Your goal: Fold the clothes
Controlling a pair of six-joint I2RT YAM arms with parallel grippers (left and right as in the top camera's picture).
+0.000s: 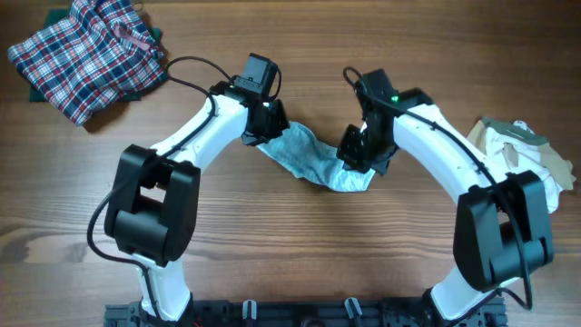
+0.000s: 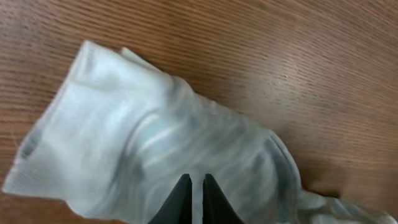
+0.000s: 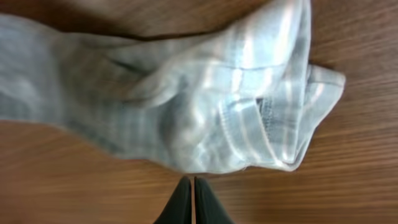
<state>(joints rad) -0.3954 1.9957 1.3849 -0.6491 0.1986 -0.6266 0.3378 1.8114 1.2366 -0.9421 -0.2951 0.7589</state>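
The pale blue-white, finely striped garment (image 1: 313, 162) lies crumpled on the wooden table between my two grippers. My left gripper (image 1: 263, 134) is at its left end. In the left wrist view its fingers (image 2: 193, 182) are nearly closed, with the cloth (image 2: 155, 137) lying loose beneath the tips, not pinched. My right gripper (image 1: 359, 156) is at the garment's right end. In the right wrist view its fingers (image 3: 188, 182) are shut and empty over bare wood, just beside the hemmed edge of the cloth (image 3: 205, 106).
A red-white-blue plaid garment (image 1: 86, 54) lies bunched at the back left corner. A beige and white pile of clothes (image 1: 522, 150) sits at the right edge, next to my right arm.
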